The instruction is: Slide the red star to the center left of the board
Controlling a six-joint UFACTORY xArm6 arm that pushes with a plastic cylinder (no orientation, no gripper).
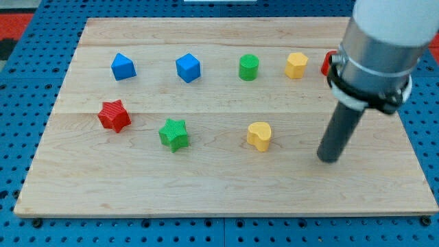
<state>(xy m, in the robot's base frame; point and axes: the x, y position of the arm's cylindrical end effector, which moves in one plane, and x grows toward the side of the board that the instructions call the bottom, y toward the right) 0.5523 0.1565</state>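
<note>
The red star (114, 115) lies at the frame's middle left on the wooden board (219, 192), with the green star (173, 134) just to its right and slightly lower, and two blue blocks (123, 66) (188, 68) above them in the upper left. Further right along the top row sit a green cylinder (249, 67), a yellow block (296, 65) and a red block (328, 63) half hidden behind my arm, while a yellow heart (259, 136) rests below them near the middle. My tip (329, 159) stands on bare wood at the frame's right, well apart from the red star and right of the yellow heart; I have no claw, only a rod, touching and holding nothing.
</note>
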